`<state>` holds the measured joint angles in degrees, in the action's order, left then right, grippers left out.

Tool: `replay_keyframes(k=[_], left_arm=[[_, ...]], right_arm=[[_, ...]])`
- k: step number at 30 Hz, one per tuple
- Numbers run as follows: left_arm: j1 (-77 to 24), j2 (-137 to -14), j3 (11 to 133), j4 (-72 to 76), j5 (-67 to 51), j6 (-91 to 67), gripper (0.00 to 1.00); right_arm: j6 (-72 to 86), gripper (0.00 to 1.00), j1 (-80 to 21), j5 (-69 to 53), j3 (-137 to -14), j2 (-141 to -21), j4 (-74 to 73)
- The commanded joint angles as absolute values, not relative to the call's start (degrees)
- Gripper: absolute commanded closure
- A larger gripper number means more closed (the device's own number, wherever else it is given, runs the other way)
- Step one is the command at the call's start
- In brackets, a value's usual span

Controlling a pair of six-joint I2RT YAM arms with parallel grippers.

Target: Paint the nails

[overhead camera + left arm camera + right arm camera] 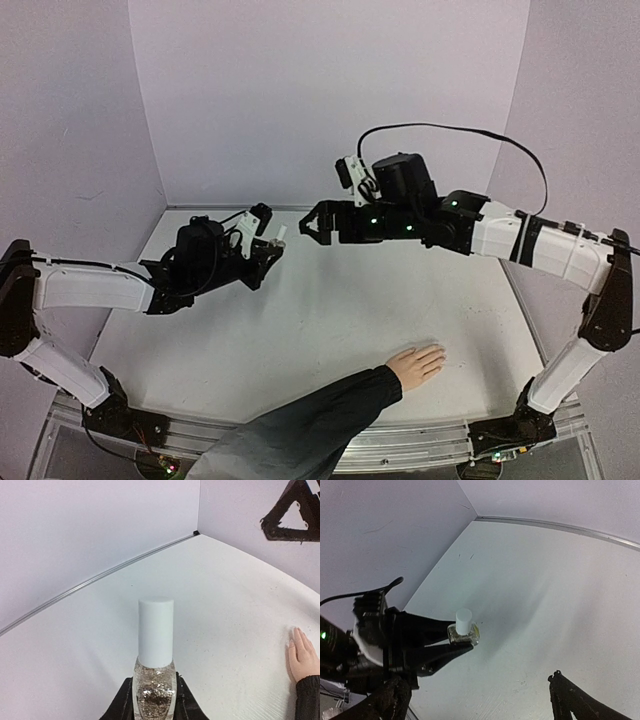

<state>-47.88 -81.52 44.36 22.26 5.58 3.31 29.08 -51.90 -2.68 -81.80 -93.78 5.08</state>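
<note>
The left claw [270, 248] is pinching a small glitter bottle [154, 682] by its glass body, seemingly clear of the surface [330, 310]. The white cap [155, 630] is free above the fingers. In the top view the right claw [308, 226] sits just right of the bottle, spread wide, mouth facing it, not touching. The cap's long axis stands near upright, so the right claw meets it from the side, which should suit a pinch across the cap. The hand [418, 365] lies flat at lower centre-right, well apart, fingers pointing right. The nails [438, 353] at their tips are too small to tell apart. The right arm is nearer them.
</note>
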Motion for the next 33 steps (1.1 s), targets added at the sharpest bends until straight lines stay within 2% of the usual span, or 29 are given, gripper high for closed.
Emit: replay_keyframes(k=[1, 3, 8, 11, 16, 20, 26, 33], left_arm=[[-45.0, -76.2, 45.3, 21.1, -9.0, -3.7, 1.00], [-44.3, -75.4, 46.1, 21.1, -18.9, -4.7, 1.00], [-43.3, -74.3, 49.2, 21.1, -44.6, -8.7, 1.00], [-43.3, -73.9, 50.2, 21.1, -51.2, -10.6, 1.00], [-43.3, -73.3, 50.7, 21.1, -55.0, -11.8, 1.00], [-43.3, -73.5, 51.0, 21.1, -56.3, -12.0, 1.00], [-43.3, -73.3, 51.2, 21.2, -56.9, -11.8, 1.00], [-43.3, -73.0, 50.9, 21.3, -56.9, -11.6, 1.00]], right_arm=[[17.4, 0.02, -49.3, -14.1, -79.9, -89.3, 7.5], [13.7, 0.02, -49.0, -20.9, -79.5, -89.4, 9.3], [7.9, 0.11, -48.6, -36.7, -77.8, -89.3, 15.8], [7.0, 0.21, -48.5, -41.0, -78.4, -90.1, 17.1], [8.2, 0.39, -48.5, -48.8, -77.1, -90.4, 21.6], [9.3, 0.50, -48.5, -50.5, -76.4, -90.4, 23.3], [11.8, 0.54, -48.5, -54.4, -75.9, -91.8, 26.3], [12.7, 0.66, -48.5, -56.0, -76.1, -92.9, 27.9]])
